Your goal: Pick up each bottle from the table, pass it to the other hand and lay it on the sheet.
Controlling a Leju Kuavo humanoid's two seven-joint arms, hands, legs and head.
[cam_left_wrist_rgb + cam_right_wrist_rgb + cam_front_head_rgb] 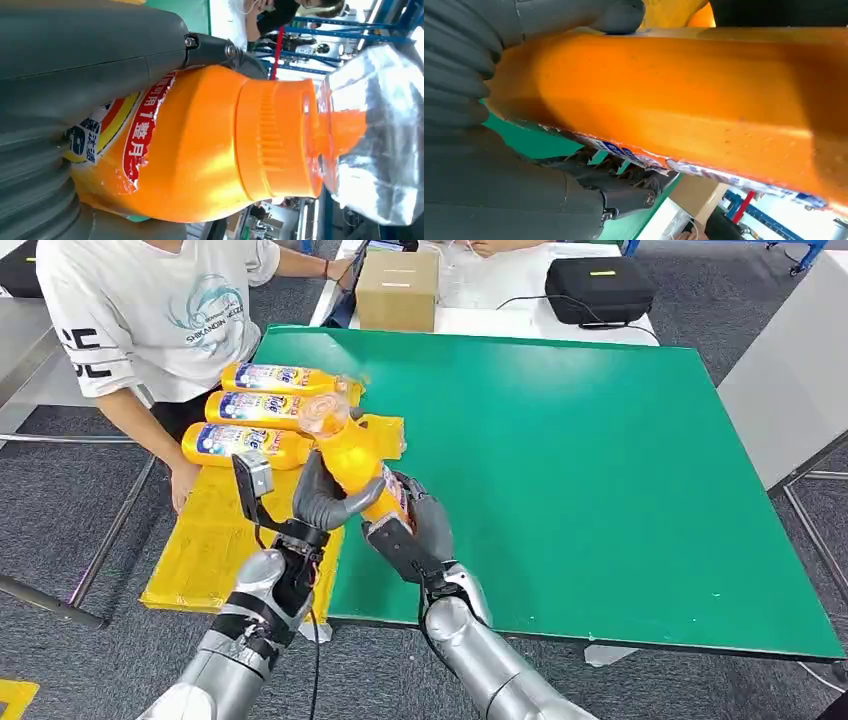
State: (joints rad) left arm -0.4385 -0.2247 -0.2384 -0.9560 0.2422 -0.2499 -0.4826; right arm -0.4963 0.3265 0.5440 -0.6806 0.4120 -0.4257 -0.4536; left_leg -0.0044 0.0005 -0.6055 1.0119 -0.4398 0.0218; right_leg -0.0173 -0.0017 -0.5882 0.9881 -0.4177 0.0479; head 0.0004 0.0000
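An orange bottle (pixel 352 455) with a clear cap is held tilted above the near left edge of the green table (pixel 600 480), cap pointing away from me. My left hand (pixel 322 502) grips its middle, thumb wrapped across the body. My right hand (pixel 415 530) grips its lower end from the right. In the left wrist view the bottle (pixel 215 145) lies under the fingers (pixel 90 65), with the orange neck and clear cap showing. In the right wrist view the bottle's body (pixel 684 100) is clasped by the fingers (pixel 459 65). Three more orange bottles (pixel 262 410) lie side by side on the yellow sheet (pixel 205 550).
A person in a white T-shirt (pixel 150 310) stands at the far left, one hand (pixel 183 483) by the sheet's edge. A cardboard box (pixel 397 290) and a black case (pixel 598 288) sit on a white table behind. The green table stretches to the right.
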